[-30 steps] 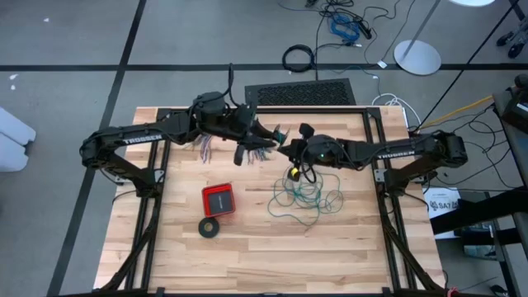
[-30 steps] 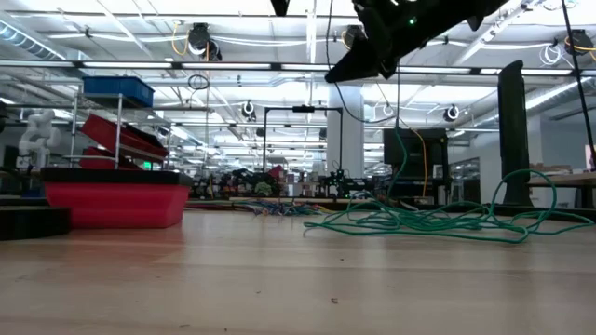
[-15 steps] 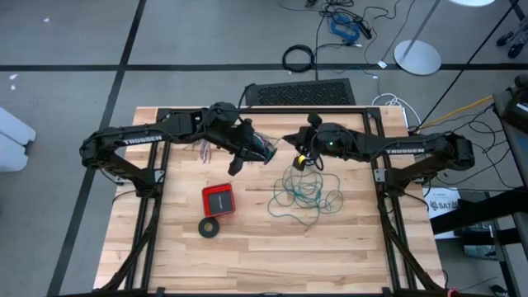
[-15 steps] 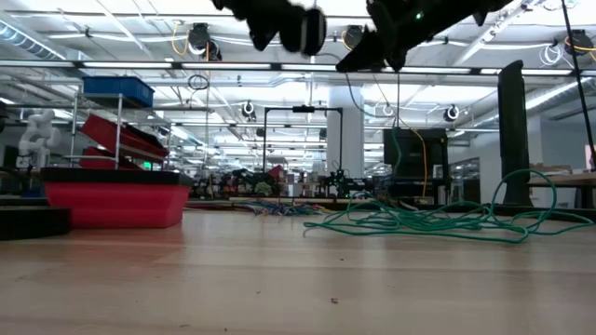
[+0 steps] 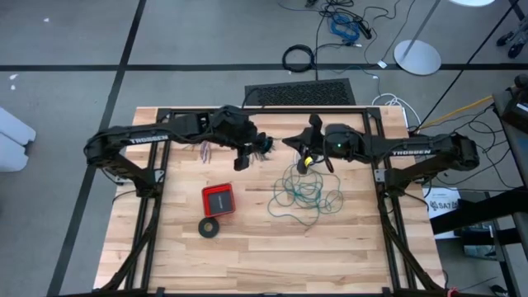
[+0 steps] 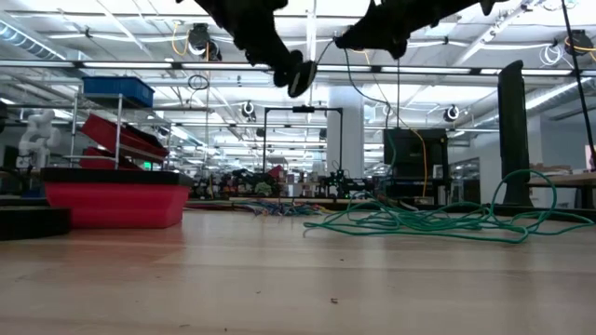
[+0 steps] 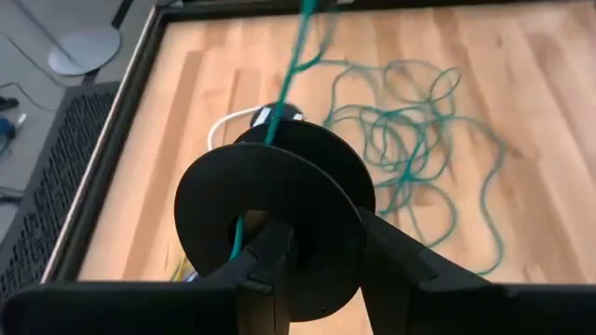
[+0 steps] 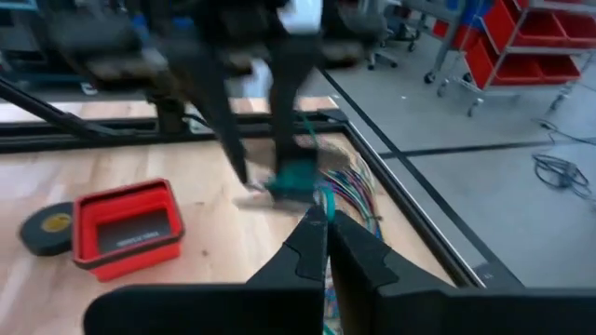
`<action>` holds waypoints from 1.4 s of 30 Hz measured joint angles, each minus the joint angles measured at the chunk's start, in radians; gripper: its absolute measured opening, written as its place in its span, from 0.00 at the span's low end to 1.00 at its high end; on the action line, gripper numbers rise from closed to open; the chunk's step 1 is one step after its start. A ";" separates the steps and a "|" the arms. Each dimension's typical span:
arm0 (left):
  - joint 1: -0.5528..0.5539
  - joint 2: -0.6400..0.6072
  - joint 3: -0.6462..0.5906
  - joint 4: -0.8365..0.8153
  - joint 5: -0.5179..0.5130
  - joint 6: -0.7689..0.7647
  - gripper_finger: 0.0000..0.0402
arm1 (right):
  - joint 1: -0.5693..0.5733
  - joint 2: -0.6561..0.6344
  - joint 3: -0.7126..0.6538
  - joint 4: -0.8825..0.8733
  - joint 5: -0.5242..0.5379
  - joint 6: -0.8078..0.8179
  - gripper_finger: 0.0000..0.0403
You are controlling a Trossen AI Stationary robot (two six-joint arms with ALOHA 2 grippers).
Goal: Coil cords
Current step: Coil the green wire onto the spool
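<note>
Teal-green wire lies in loose tangled loops.

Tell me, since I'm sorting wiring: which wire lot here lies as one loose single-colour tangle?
The thin teal-green wire, sprawled in loops mid-table. The many-coloured wire bundle fans out beneath the left arm instead.

Left arm blurred; spool hides table.
</note>
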 joint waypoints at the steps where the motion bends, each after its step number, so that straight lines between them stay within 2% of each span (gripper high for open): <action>1: 0.000 0.013 0.000 0.009 -0.010 0.001 0.24 | 0.007 0.000 0.000 0.012 0.000 0.000 0.00; 7: 0.004 0.047 0.000 0.123 -0.157 0.021 0.24 | 0.050 0.011 0.000 0.034 0.004 0.015 0.00; 11: 0.013 0.047 0.000 0.274 -0.181 0.021 0.24 | 0.073 0.036 0.000 0.033 0.007 0.027 0.00; 14: 0.021 0.046 0.000 0.336 -0.171 0.021 0.24 | 0.081 0.056 0.000 0.032 0.014 0.027 0.00; 29: 0.032 0.027 0.002 0.428 0.053 -0.097 0.24 | 0.080 0.135 0.000 0.092 0.040 -0.016 0.00; 42: 0.032 -0.024 0.004 0.385 0.072 -0.113 0.24 | 0.079 0.131 0.000 0.080 0.060 -0.052 0.02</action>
